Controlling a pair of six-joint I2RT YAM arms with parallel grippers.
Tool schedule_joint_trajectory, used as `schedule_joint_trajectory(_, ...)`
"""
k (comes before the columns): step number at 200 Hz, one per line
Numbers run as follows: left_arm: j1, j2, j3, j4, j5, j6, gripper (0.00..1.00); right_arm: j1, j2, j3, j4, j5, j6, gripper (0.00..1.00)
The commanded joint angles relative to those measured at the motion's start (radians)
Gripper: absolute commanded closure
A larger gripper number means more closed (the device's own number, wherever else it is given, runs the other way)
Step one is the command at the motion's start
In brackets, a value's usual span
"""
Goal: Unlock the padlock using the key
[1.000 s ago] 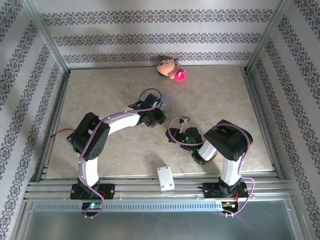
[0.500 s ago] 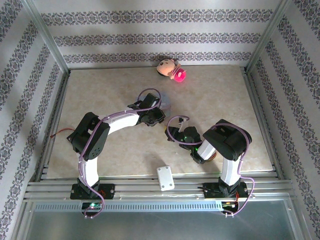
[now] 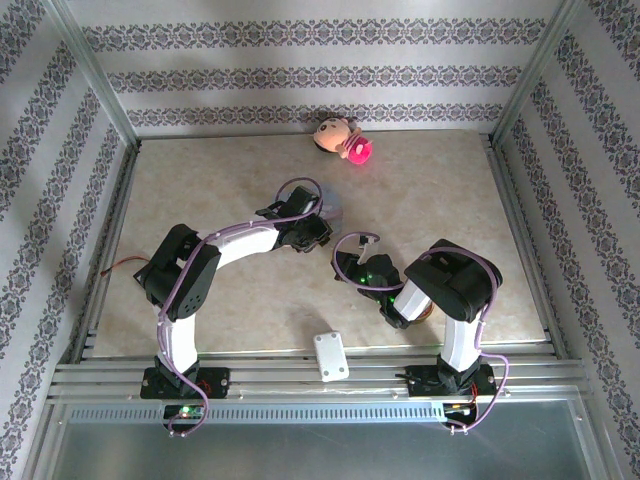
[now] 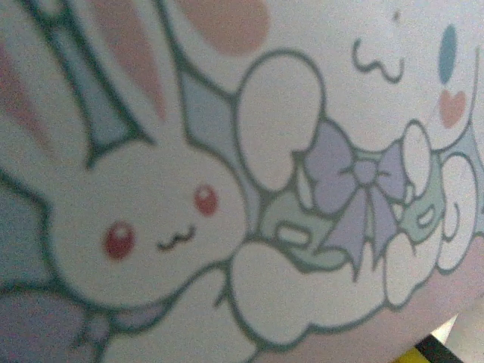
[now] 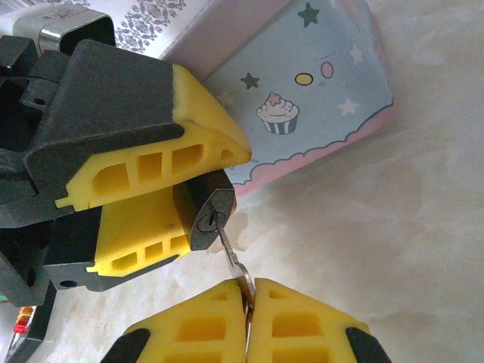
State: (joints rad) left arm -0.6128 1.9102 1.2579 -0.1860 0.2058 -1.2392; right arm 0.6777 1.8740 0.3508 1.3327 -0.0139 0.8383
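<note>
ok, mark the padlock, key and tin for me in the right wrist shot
padlock [image 5: 197, 203]: right wrist view, on its dark body above the keyhole.
key [image 5: 228, 246]: right wrist view, on the shaft below the keyhole.
tin [image 5: 302, 83]: right wrist view, on the pale-blue starred face.

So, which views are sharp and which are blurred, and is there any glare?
Left wrist view: soft and out of focus, the printed tin sits too near the lens. Right wrist view: sharp on the padlock, the key, the left fingers and the right fingers; the light is even, with no strong glare. Top external view: evenly lit, but the pink toy glows oversaturated.
</note>
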Motion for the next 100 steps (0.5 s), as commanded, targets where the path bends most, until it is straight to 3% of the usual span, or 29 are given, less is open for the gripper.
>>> schedule_joint_trajectory(1, 0.002, 0.004, 0.003, 0.046, 0.034, -0.025, 0.87, 0.015, 0.011, 0.009, 0.051, 0.004, 0.001, 1.0)
schedule_joint_trajectory(100, 0.002, -0.009, -0.01, 0.07, 0.017, -0.036, 0.88, 0.032, 0.017, -0.001, 0.043, -0.034, -0.004, 1.0)
